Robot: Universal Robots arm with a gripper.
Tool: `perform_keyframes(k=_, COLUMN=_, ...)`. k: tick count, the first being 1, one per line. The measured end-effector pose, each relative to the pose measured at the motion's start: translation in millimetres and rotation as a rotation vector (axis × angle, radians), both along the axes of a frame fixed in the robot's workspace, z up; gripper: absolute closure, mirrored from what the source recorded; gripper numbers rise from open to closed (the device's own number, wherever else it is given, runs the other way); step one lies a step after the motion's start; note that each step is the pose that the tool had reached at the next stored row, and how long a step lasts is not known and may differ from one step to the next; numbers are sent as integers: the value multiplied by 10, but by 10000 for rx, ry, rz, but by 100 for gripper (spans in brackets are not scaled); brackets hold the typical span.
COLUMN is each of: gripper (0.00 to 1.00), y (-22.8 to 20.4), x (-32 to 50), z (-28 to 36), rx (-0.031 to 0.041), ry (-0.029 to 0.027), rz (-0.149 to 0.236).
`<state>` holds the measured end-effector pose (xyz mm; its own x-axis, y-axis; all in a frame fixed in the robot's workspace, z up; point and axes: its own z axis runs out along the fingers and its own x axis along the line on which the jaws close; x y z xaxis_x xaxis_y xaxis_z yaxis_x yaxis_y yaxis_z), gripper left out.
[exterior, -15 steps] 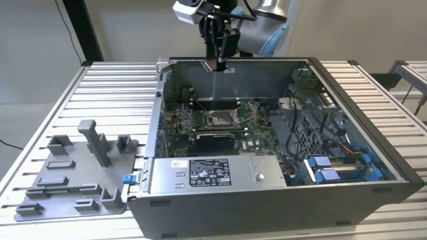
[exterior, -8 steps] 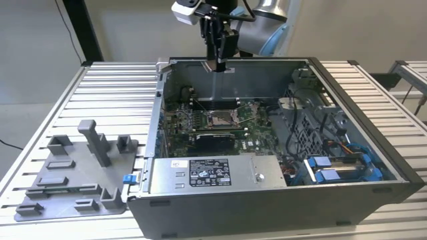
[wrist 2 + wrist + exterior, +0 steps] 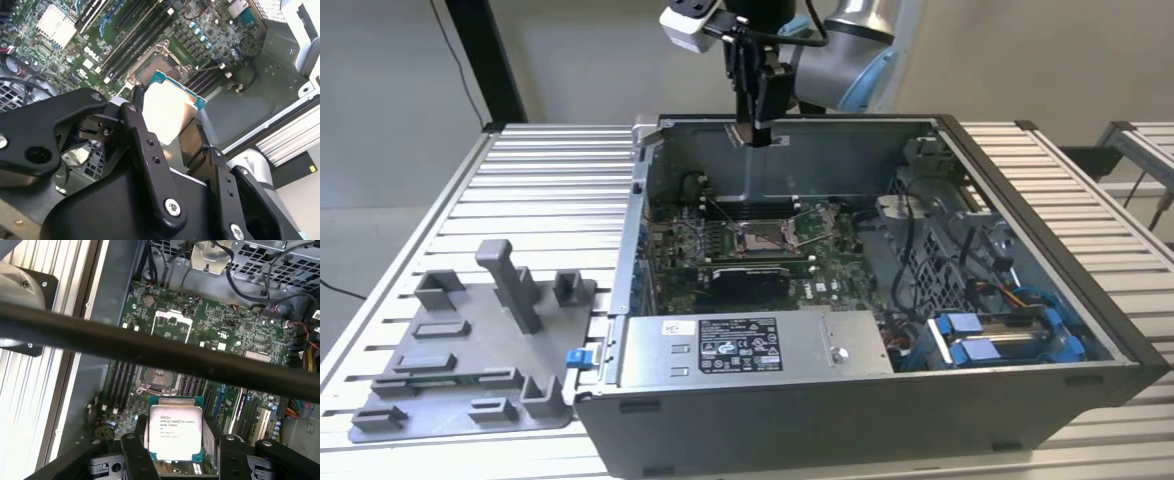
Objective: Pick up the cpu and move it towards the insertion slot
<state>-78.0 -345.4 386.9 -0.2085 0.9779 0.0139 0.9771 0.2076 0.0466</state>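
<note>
The tool is hanging above the inside of the open computer case, its fingers clamped on two opposite edges of the cpu. The cpu is riding clear of the motherboard, well above the insertion slot at the board's centre.

Risks, as judged from here:
- The grip is resting on thin edges only; a jolt could be letting the chip tilt or slip out.
- The socket frame and wire levers are standing around the slot; a skewed approach could be catching them.
- The case wall is sitting behind the tool, leaving little margin.

Hard to make out: in the exterior view the cpu is appearing only as a pale sliver at the tool tip, and in the first wrist view a dark bar is cutting across the board.
</note>
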Motion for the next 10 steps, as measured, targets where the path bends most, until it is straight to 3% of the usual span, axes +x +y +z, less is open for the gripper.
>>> perform_keyframes(k=10, gripper=100, y=1, x=-1, z=-19, rx=9, ry=2, rz=-1407)
